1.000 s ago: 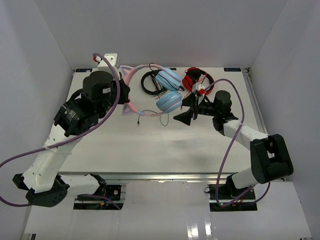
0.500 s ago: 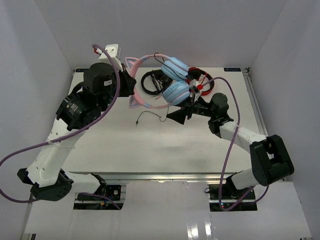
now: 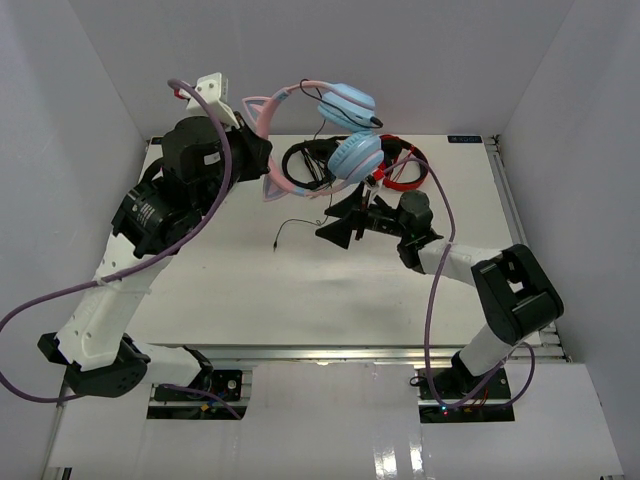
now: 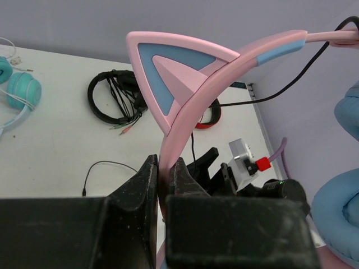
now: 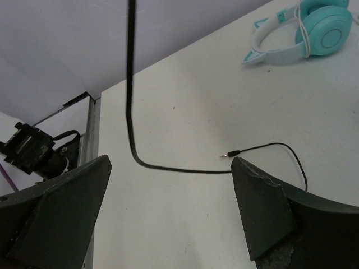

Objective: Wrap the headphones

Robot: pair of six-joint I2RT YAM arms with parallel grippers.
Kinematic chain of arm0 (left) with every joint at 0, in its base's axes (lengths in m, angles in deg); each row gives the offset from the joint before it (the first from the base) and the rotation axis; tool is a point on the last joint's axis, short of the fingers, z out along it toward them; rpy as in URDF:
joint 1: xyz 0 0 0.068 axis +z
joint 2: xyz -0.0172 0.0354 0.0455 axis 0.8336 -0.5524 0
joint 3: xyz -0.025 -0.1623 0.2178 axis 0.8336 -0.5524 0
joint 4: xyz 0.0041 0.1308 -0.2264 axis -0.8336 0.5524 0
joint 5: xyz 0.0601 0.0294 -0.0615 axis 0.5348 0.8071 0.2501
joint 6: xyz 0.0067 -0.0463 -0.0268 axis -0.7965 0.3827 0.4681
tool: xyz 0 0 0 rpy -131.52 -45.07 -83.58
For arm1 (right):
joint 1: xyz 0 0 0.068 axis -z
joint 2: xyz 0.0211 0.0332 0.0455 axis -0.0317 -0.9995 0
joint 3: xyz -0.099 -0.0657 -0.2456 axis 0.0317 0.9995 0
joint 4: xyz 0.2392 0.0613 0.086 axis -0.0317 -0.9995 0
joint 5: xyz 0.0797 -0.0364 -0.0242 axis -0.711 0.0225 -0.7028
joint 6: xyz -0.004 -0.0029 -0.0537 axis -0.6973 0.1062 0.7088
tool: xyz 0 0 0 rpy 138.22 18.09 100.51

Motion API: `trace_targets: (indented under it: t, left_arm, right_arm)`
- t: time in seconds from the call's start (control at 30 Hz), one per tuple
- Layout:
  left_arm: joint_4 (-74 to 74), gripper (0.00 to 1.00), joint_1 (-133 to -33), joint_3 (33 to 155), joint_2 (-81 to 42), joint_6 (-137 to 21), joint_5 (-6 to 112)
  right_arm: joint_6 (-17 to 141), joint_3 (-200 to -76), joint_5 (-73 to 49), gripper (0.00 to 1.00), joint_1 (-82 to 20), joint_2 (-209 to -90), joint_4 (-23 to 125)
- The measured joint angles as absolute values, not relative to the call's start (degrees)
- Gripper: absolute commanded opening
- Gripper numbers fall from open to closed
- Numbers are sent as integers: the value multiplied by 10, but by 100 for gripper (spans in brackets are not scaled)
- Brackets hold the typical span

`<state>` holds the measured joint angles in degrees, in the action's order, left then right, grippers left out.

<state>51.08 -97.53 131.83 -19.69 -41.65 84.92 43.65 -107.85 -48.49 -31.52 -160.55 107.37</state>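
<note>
The headphones (image 3: 345, 128) have a pink cat-ear headband (image 4: 179, 78) and light blue ear cups (image 3: 357, 155). My left gripper (image 3: 258, 152) is shut on the headband and holds them in the air above the back of the table. In the left wrist view the band sits pinched between the jaws of the left gripper (image 4: 164, 168). The thin black cable (image 5: 132, 84) hangs down, and its plug (image 5: 231, 152) lies on the table. My right gripper (image 3: 335, 222) is open and empty, well above the table. In the right wrist view its fingers straddle the cable's hanging part (image 5: 171, 167).
Black headphones (image 3: 305, 163) and red headphones (image 3: 405, 170) lie at the back of the table (image 3: 250, 290). Teal cat-ear headphones (image 5: 303, 25) lie at the table's left, hidden by my left arm in the top view. A metal rail (image 3: 505, 190) edges the table's right side.
My left gripper has lifted the headphones off the table and up. The cable now hangs, with its end trailing on the table. My right gripper has moved left, towards the cable.
</note>
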Motion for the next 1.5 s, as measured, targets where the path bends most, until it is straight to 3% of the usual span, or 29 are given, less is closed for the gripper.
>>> trace_targets:
  t: [0.2, 0.3, 0.6, 0.73, 0.8, 0.87, 0.9, 1.23, 1.5]
  left_arm:
    - [488, 0, -975, 1326, -204, -375, 878]
    - [478, 0, -975, 1332, -215, -356, 878]
    - [475, 0, -975, 1337, -235, -332, 877]
    - [474, 0, -975, 1342, -234, -326, 877]
    - [474, 0, -975, 1342, -233, -324, 879]
    - [474, 0, -975, 1342, -232, -322, 882]
    - [474, 0, -975, 1342, -232, -322, 883]
    - [456, 0, -975, 1310, -219, -315, 917]
    - [390, 0, -950, 1235, -207, -315, 972]
  right_arm:
    - [412, -1073, -457, 100, -315, -1654, 1174]
    - [399, -1080, -457, 96, -317, -1687, 1211]
    - [493, -1148, -454, 93, -335, -1738, 1201]
    - [589, -1171, -446, 73, -338, -1757, 1155]
    - [617, -1173, -449, 52, -337, -1768, 1141]
    - [636, -1173, -454, 20, -336, -1777, 1129]
    - [644, -1173, -459, 10, -336, -1780, 1123]
    - [623, -1144, -498, 8, -334, -1740, 1132]
    - [764, -1095, -475, 8, -367, -1501, 892]
